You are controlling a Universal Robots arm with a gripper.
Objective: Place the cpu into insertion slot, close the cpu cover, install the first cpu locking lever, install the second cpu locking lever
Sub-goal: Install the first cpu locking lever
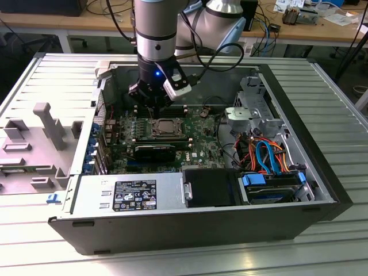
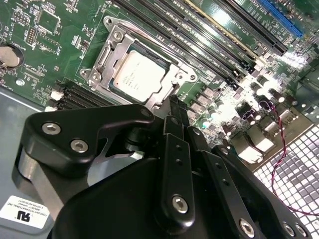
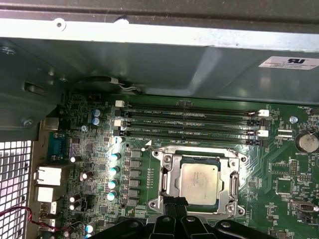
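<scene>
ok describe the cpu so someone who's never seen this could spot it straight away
Inside the open computer case, look at the green circuit board. Near its middle sits a square socket framed by the cpu cover. The cpu is the flat silvery-grey square in that frame's window, unlike the long black memory sticks beside it.

A lab: cluttered workbenches [image 1: 172, 26], cables, opened computer case [image 1: 190, 224] on slatted table [image 1: 322, 86].

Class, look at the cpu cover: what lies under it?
The cpu shows through the cpu cover window, seated in the insertion slot. The slot's contacts beneath are hidden.
</scene>
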